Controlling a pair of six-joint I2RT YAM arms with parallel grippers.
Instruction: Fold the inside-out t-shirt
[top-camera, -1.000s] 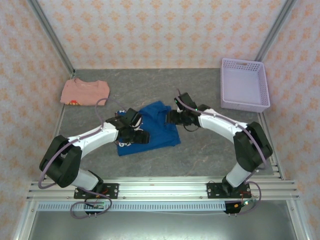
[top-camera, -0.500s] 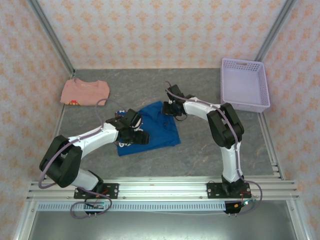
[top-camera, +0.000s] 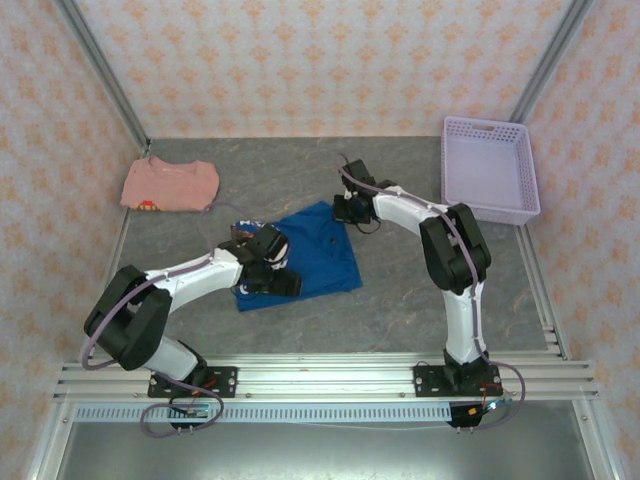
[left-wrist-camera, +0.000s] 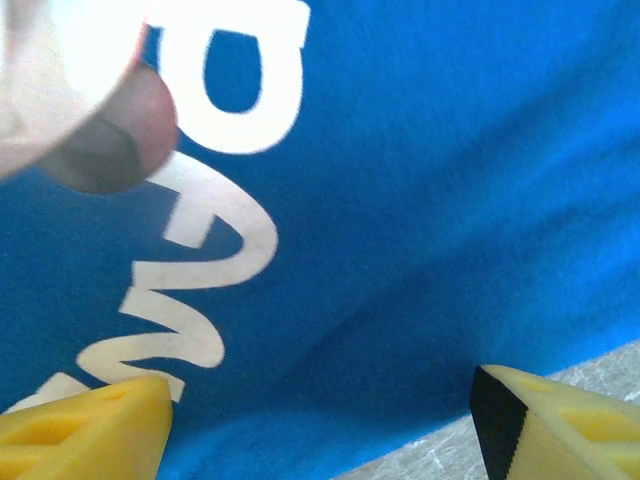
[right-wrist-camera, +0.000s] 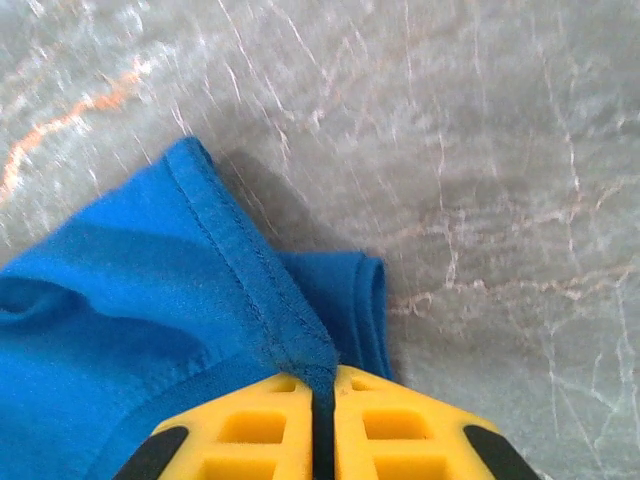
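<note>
The inside-out t-shirt is royal blue and lies bunched in the middle of the grey table, with pale lettering close under the left wrist camera. My right gripper sits at the shirt's far right corner, shut on a stitched hem edge that runs in between the two yellow fingers. My left gripper rests over the shirt's near left part, open, its yellow fingertips spread wide over the blue cloth near its edge.
A salmon-pink shirt lies folded at the far left. A lavender basket stands at the far right. Bare grey table lies in front of and to the right of the blue shirt. Patterned walls enclose the table.
The right arm swung down and in to the shirt's far right corner and its jaws closed on the hem. The left gripper shifted slightly toward the near side, staying open.
</note>
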